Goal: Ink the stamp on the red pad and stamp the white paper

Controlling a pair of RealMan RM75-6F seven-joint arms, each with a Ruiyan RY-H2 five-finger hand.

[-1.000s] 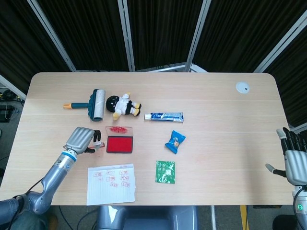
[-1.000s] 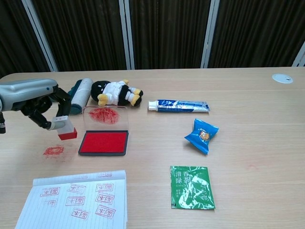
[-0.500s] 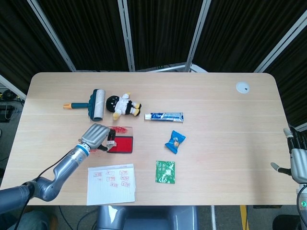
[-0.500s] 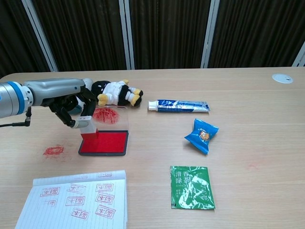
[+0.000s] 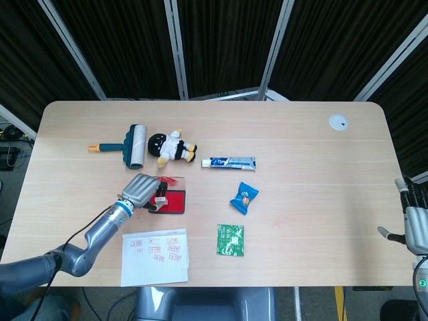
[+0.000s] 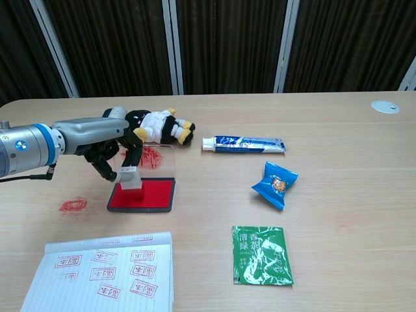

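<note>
The head view looked steeply down from high above the near edge, taking in the whole table (image 5: pixel 301 134) with dark curtains beyond its far side. It sat far enough back that the left hand (image 5: pixel 142 190) and, at the lower right frame edge, the right hand (image 5: pixel 416 217) both showed. The chest view sat much lower and nearer, facing forward across the tabletop at a shallow angle, so the far edge met the curtains about a third of the way down. The 2 views shared the table's middle: the red pad (image 6: pixel 142 194), the white paper (image 6: pixel 104 273), the toothpaste tube (image 6: pixel 244 143) and the green packet (image 6: pixel 261 255).
</note>
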